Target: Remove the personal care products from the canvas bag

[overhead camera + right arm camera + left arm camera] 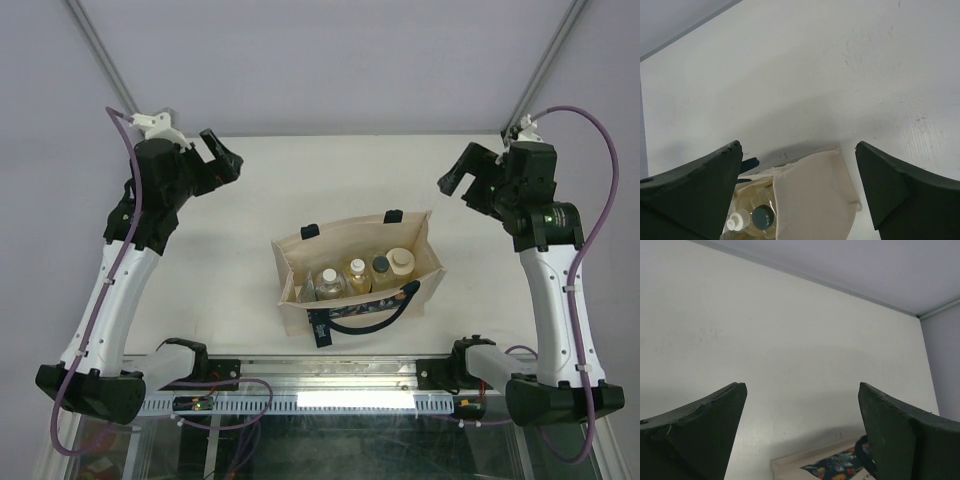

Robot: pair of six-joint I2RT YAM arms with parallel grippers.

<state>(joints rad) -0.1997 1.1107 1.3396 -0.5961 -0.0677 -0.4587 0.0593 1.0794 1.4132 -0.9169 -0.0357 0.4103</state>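
The beige canvas bag (300,262) stands open in the middle of the table, its dark patterned handle (385,310) hanging over the near side. Inside stand several personal care products: a clear bottle with a white cap (329,281), a yellowish bottle (357,272), a dark-capped bottle (381,268) and a tan-capped bottle (400,262). My left gripper (222,155) is open and empty, raised at the far left. My right gripper (456,178) is open and empty, raised at the far right. The right wrist view shows the bag's end wall (815,195) and two caps (762,216).
The white table (250,190) ends at a far edge against the grey wall. A metal rail (350,398) runs along the near edge between the arm bases. The left wrist view shows only a bag corner (805,460) and the patterned handle (840,467).
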